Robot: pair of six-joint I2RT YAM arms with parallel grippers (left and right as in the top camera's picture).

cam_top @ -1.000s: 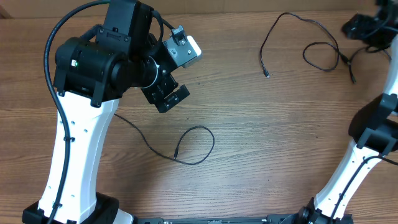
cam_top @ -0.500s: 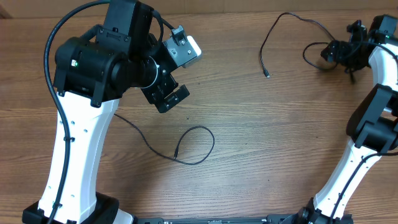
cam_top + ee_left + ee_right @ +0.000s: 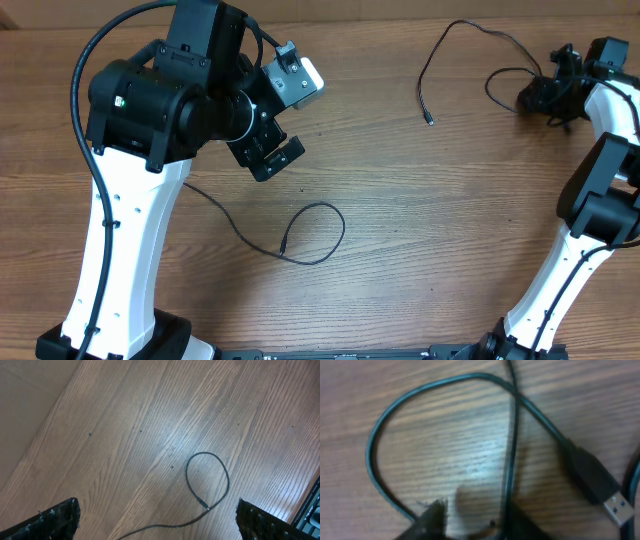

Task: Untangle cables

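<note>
**Working the far-right crossing while one cable lies free**

Hovering high near the table's (image 3: 450,220) left side, the left end effector (image 3: 157,527) has its fingers spread fully apart and holds nothing. Below it a looped cable (image 3: 343,228) lies alone on the wood, well apart from the rest, so it probably needs no more handling.

The right end effector (image 3: 548,95) is down at the far right edge, over the second cable (image 3: 456,22). That cable's slim tip points toward the table centre while its other end curls into a loop. The wrist view shows why the arm sits there: one strand (image 3: 512,460) crosses over the loop beside a USB plug (image 3: 592,477). The fingers (image 3: 432,517) stand on either side of that strand. They are closing but do not pinch it yet. Lifting it would likely open the crossing.
</note>
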